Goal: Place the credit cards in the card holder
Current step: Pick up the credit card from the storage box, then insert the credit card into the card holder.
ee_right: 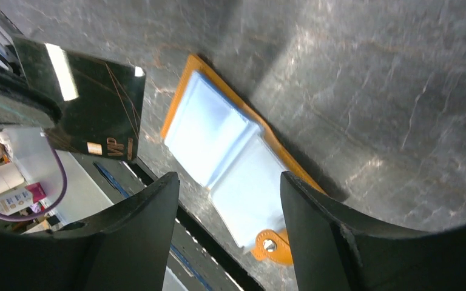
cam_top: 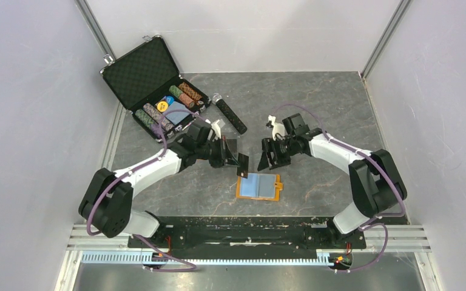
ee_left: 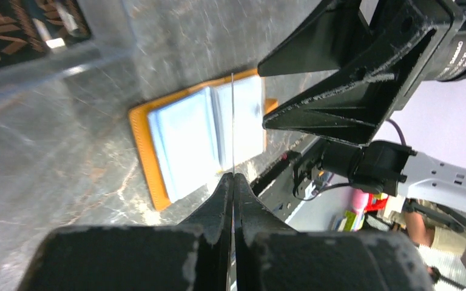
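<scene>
Progress looks early to me. My left gripper point(cam_top: 229, 153) has its jaws pressed together on one black credit card point(cam_top: 243, 165), held in the air just over the left edge of the card holder point(cam_top: 258, 187). The holder lies open on the table point(cam_top: 334, 115), blue lining up, and I see no card in its pockets. My right gripper point(cam_top: 274, 153) hangs beside it with its jaws spread, holding nothing.

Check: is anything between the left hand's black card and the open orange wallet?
Nothing visible does. The thin black card pinched in the left hand hangs near the open orange, blue-lined wallet; the open right hand hovers beside that path.
</scene>
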`<state>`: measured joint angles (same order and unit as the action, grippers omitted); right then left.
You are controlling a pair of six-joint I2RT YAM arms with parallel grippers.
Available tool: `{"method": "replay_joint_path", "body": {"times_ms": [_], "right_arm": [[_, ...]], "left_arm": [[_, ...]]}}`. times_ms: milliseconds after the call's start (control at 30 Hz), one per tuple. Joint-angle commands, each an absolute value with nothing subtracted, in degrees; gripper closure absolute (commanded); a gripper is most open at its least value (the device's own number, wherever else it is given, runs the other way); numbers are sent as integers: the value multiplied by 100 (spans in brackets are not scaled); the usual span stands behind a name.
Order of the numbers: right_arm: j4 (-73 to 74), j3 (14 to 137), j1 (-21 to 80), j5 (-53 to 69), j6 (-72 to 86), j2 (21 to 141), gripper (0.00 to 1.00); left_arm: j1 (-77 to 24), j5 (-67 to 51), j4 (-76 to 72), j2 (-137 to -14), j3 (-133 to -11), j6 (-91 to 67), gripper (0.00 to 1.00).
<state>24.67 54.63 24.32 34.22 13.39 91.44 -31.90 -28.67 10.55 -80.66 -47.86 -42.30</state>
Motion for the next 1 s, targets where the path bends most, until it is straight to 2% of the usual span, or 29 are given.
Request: {"method": "replay_joint_path", "body": {"times_ms": [0,267,633,967], "right_arm": [[2479,5144,2425,3367,1191,8698,36],[2636,4717,2426,3309,1133,8337,43],[2423,4255,2434,3490,1210,8261,59],[2439,3999,2434,3165,1116,8605,65]], "left_arm": [[-3618,-2843,-120,-8081,-4509,-4854,98],[-4103,-2738,-1149,-8634,-4259,-5036,98],[-4148,-2572,-1358,-8862,-3942,-5018,98],[-4148,-2456,-1566,-8823,-3649,-5079,98]]}}
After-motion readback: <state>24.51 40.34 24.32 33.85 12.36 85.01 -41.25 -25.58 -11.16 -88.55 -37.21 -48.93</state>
